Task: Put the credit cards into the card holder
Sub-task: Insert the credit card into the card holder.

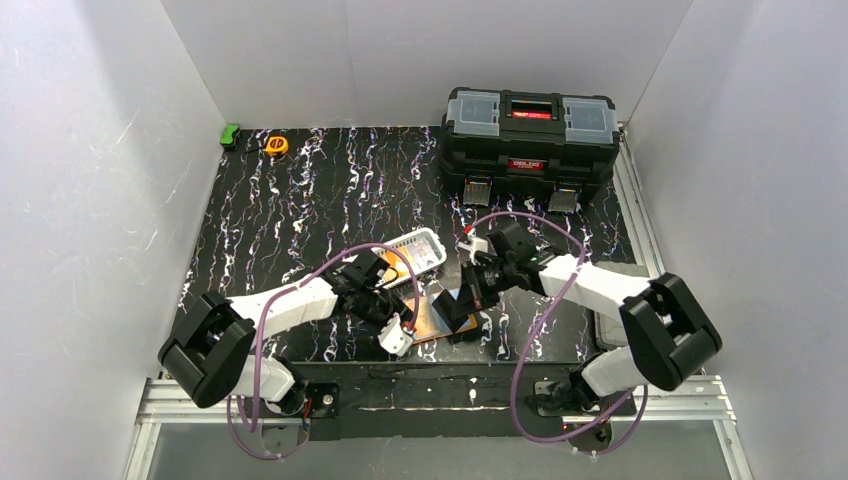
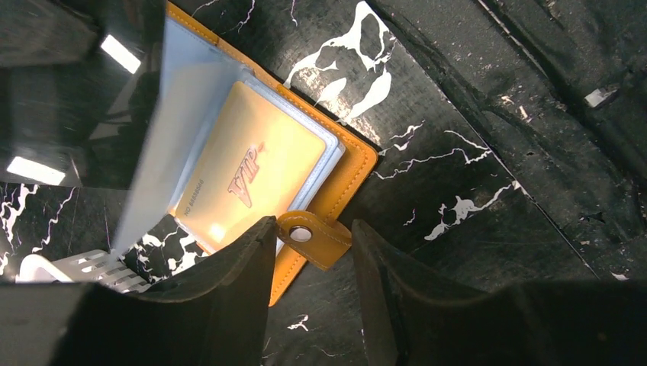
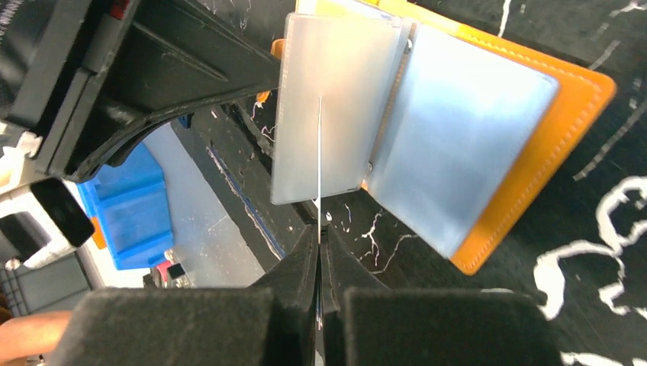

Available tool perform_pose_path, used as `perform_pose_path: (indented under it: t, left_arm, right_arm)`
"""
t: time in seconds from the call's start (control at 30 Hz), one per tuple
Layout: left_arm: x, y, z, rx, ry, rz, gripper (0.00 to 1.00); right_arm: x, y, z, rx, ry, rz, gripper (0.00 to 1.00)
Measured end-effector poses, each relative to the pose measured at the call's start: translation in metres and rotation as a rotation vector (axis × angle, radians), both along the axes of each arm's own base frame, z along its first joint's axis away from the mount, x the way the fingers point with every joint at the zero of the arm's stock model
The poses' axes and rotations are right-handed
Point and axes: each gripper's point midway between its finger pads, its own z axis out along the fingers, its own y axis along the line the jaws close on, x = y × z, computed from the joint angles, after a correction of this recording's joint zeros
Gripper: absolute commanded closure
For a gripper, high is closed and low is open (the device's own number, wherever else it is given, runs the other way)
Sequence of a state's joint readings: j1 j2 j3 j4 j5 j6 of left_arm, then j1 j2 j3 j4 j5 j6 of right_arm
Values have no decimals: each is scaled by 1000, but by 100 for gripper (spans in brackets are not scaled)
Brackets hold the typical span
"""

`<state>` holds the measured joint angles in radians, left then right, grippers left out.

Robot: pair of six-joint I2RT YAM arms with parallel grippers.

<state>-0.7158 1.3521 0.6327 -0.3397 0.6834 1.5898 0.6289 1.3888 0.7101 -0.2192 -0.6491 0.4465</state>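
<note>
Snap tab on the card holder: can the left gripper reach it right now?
Probably yes. The snap tab lies bare between the left gripper's open fingers, and nothing covers it.

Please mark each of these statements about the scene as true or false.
1. The holder lies open. True.
2. An orange card sits in a pocket. True.
3. The toolbox lid is open. False: it is shut.
4. The right gripper is open. False: it is shut on a thin sheet.
5. The left gripper clamps the snap tab. False: its jaws stand open, one on either side of it.
</note>
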Motion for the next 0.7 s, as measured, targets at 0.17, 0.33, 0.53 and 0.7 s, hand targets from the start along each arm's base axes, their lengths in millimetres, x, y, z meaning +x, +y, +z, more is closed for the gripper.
perform_pose_path:
  t: [0.17, 0.33, 0.53, 0.7]
  left_arm:
    - [2, 1, 1, 7, -13, 7, 65]
    - [4, 3, 4, 10, -29, 14, 67]
    - [3, 5, 3, 16, -33, 5, 68]
    - [3, 4, -3, 35, -30, -29, 71]
  right_arm:
    - [-6, 12, -18, -23, 54, 44, 99]
    - [-5, 16, -29, -48, 86, 52, 99]
    - [5, 25, -31, -51, 86, 55, 99]
    - [4, 26, -33, -54, 94, 62, 99]
